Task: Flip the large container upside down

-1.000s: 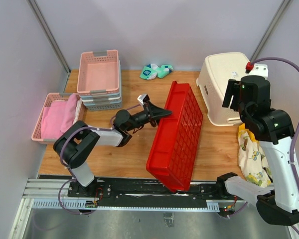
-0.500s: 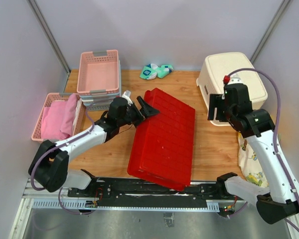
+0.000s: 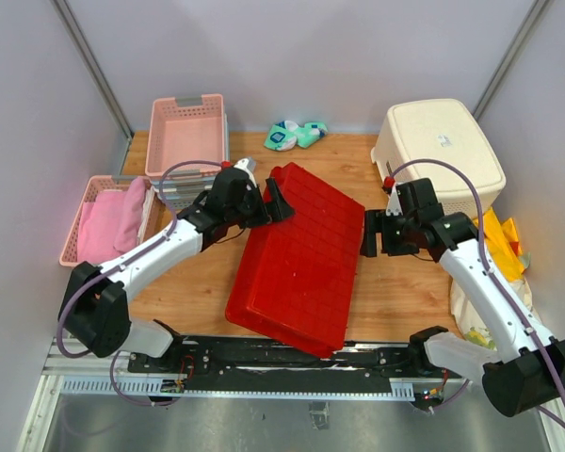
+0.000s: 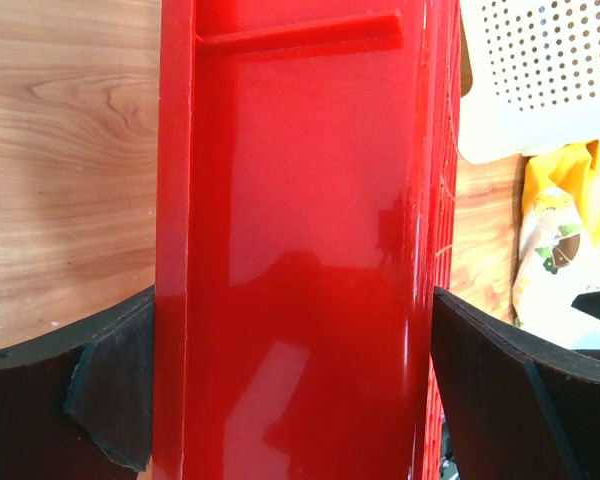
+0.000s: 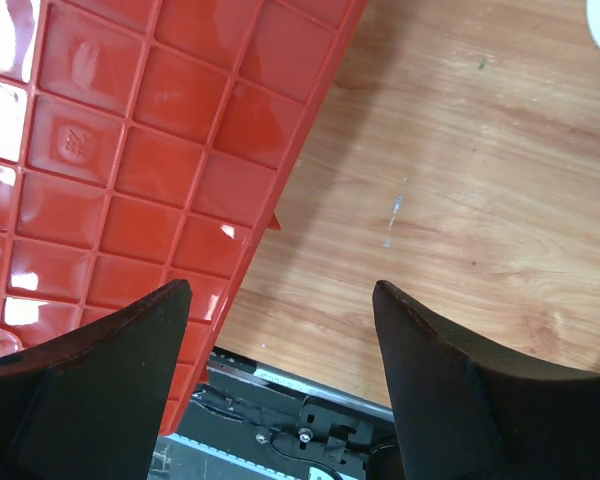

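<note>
So the big red plastic crate [image 3: 297, 259] sits mid wooden surface [image 3: 395, 282], gridded underside facing up, slanting from the far left toward the near rail. Its far end looks a bit tilted up. The left gripper [image 3: 271, 201] has its jaws open around the crate's far-left wall, one pad each side. The right gripper [image 3: 370, 234] hovers just beside the right edge, jaws spread, gripping nothing. A cream plastic lidded basket [image 3: 441, 155] is behind it, and stacked pink plastic baskets [image 3: 186, 141] sit far left.
</note>
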Tool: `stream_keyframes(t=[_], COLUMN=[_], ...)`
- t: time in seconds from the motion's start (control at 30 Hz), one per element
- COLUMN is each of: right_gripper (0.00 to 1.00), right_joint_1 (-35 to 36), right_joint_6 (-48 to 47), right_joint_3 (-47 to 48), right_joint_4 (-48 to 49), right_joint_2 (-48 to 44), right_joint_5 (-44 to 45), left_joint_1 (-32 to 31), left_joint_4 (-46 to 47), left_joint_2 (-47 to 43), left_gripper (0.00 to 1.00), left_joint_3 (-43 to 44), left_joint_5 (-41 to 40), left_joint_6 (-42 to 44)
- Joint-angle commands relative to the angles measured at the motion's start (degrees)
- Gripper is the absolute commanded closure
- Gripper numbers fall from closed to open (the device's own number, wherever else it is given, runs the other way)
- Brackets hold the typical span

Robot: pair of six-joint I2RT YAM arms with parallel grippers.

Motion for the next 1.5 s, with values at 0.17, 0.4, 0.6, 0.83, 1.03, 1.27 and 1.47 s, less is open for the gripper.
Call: stream_keyframes(t=[0.17,0.4,0.6,0.83,1.03,1.27,1.47], right_gripper=[0.24,0.25,0.25,0.25,0.25,0.26,0.29], right_joint_1=[0.4,0.4,0.4,0.4,0.4,0.5,1.6], right_joint_6=[1.5,1.6,2.1,2.1,3.8,10.4,12.7], right_joint_3=[-1.7,-2.2,-2.5,-2.6,-3.7,-12.5,-16.4], right_joint_4=[1.1,0.9,1.2,1.4,2.7,12.2,20.4], right_joint_2=[-0.2,-1.4,0.4,1.6,3.1,4.5,8.0], right_joint_5=[-1.7,5.7,4.7,4.7,1.1,-11.1,-12.0], left_joint_1=[0.2,0.2,0.2,0.2,0.2,0.2,-1.7], left_joint_4=[-10.6,-17.8,-21.2,-19.0,-23.3,-15.7,-4.3], left_joint_2=[-5.0,-6.2,-5.7,-9.9,-8.9,-12.7,-13.5], left_gripper=[0.01,0.01,0.01,0.01,0.01,0.01,0.01], left_joint_3=[6.6,13.9,14.4,11.4,6.3,-11.6,-19.0], left_joint_5=[0.6,-6.9,-14.4,-17.4,-11.6,0.0,10.7], left_joint_6=[9.6,11.6,14.7,17.6,15.7,9.3,4.4])
